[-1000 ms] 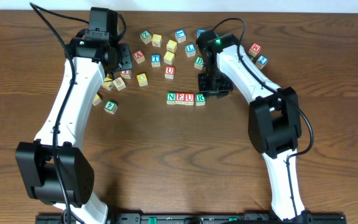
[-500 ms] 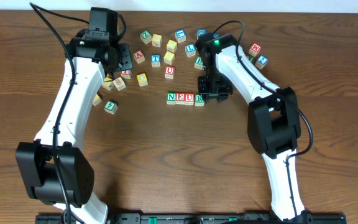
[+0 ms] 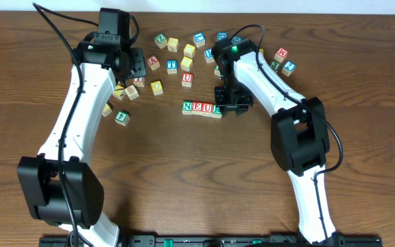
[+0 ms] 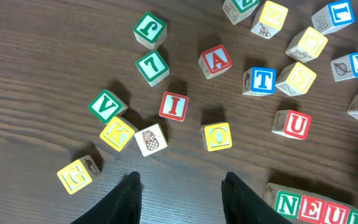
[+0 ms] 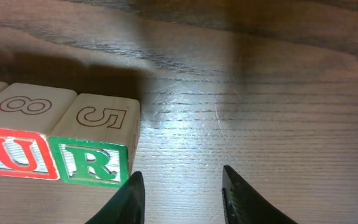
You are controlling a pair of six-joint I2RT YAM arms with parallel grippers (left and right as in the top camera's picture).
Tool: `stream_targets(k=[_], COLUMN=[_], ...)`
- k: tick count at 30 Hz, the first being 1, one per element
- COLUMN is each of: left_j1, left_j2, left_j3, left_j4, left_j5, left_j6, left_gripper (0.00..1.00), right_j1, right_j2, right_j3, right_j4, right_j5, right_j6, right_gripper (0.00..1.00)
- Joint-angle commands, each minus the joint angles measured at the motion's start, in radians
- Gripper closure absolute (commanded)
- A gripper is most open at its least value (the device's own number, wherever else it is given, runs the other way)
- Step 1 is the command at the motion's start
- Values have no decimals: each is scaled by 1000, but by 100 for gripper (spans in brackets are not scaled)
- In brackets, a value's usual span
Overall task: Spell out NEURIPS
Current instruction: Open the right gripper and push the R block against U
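Dark wooden table [image 3: 184, 171] holds the row [image 3: 201, 108] N-E-U-R, with the right gripper [image 5: 180, 193] part-open and empty beside the R block [image 5: 92, 163]. Likewise part-open and empty, the left gripper [image 4: 179, 194] hovers near the red I block [image 4: 173, 106]. It should straddle that squarely, avoiding the pineapple block [image 4: 150, 138].

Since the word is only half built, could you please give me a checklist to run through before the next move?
1. Row reads N, E, U, R: ok.
2. Table bare beside the R block: ok.
3. Right gripper empty, jaws apart: ok.
4. Left gripper empty, jaws apart: ok.
5. Red I block apart from its neighbours: ok.
6. P block in view: cannot tell.
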Motion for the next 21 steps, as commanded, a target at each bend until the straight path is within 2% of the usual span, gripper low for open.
stream_targets(k=[1,8,15,21], left_j1=[2,2,2,2], left_j2=[11,11,11,11], left_j3=[-6,-6,-6,-6], left_j4=[-2,-1,-1,-1], left_j5=[-6,-6,-6,-6], left_j6=[17,17,17,17], left_gripper=[58,58,58,59], right_j1=[2,2,3,18], right_j2=[-29,-46,-57,-56], right_j3=[-6,-4,-5,-5], right_j4=[-1,-21,-88,-77], right_j5=[-6,-67,-70,-70], right_j6=[0,-100,-104,-103], right_gripper=[69,69,65,61])
